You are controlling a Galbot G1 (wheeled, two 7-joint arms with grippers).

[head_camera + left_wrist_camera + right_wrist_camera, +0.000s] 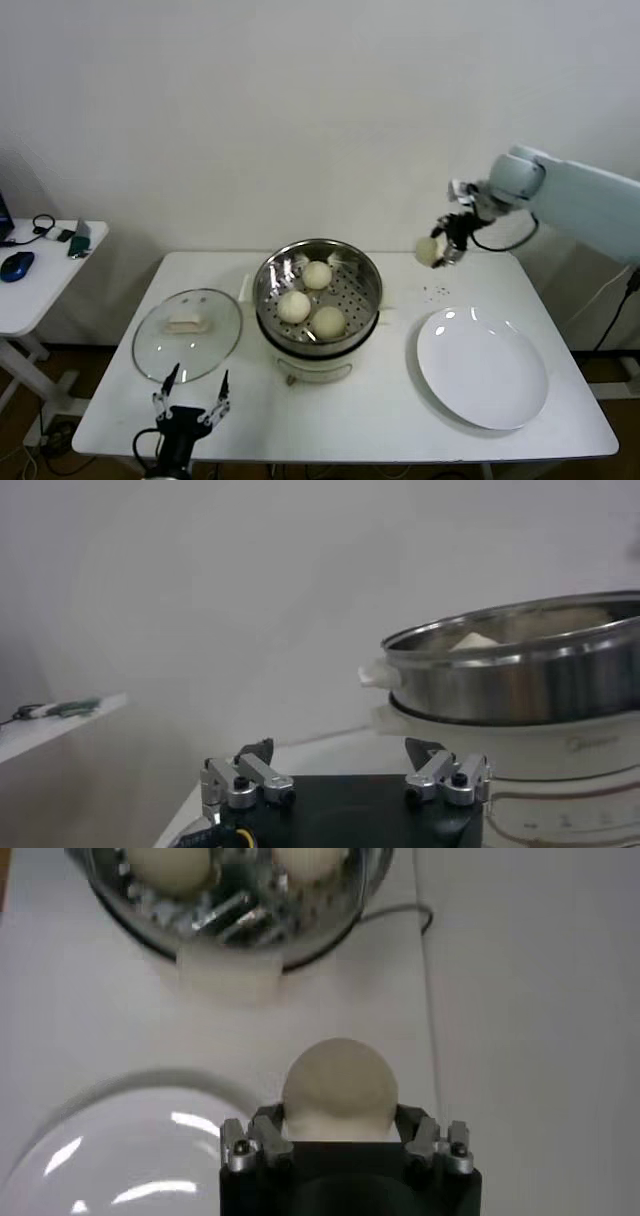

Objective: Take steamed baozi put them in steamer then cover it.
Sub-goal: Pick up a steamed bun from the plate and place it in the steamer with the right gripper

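Three steamed baozi [312, 299] sit inside the steamer [318, 300]; a fourth bun [427, 251] is clamped in the right gripper [440, 250], raised between steamer and white plate [482, 367]. Left gripper [190, 397] idles near the table's front edge, fingers apart, beside the cover [188, 333].

Surface [380, 405]: white rectangular top, set against a pale wall.

Items resting directly on it, 3:
- Steamer [318, 340]: steel pot on a white base, at the middle of the surface.
- Cover [188, 333]: glass lid with a cream handle, lying flat just left of the steamer.
- Plate [482, 367]: white, flat, on the right side, apart from the steamer.

A few dark specks [437, 292] lie behind the plate.
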